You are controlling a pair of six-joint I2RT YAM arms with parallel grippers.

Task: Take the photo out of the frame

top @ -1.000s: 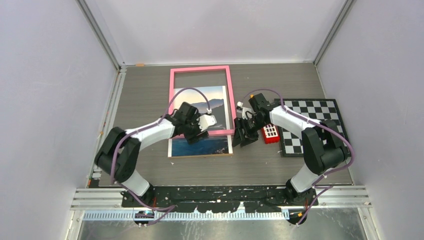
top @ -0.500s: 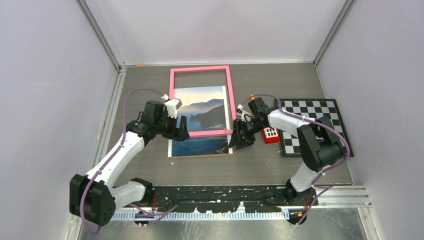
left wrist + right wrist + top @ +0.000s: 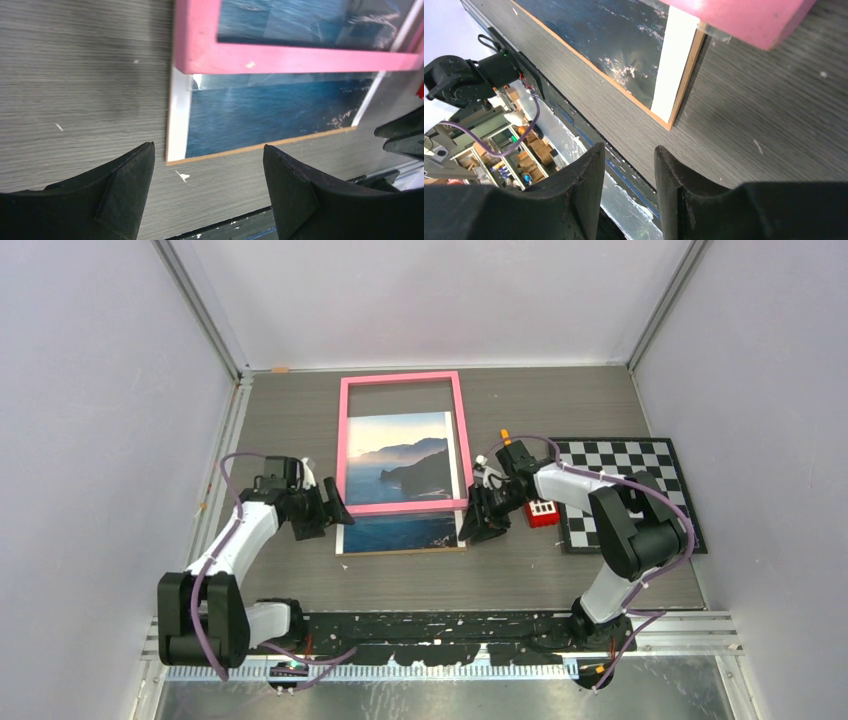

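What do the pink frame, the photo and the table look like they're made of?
Frame: probably painted wood or plastic, matte pink, small chips showing. Photo: glossy paper print, white margin, reflections on it. Backing: thin brown board, likely fibreboard by its edge. Table: grey wood-grain laminate, apparently.

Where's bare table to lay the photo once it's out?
Far left, between the frame and wall. Near strip, between the photo's edge and arm bases. Crowded between frame and checkerboard: right jaws and red block.
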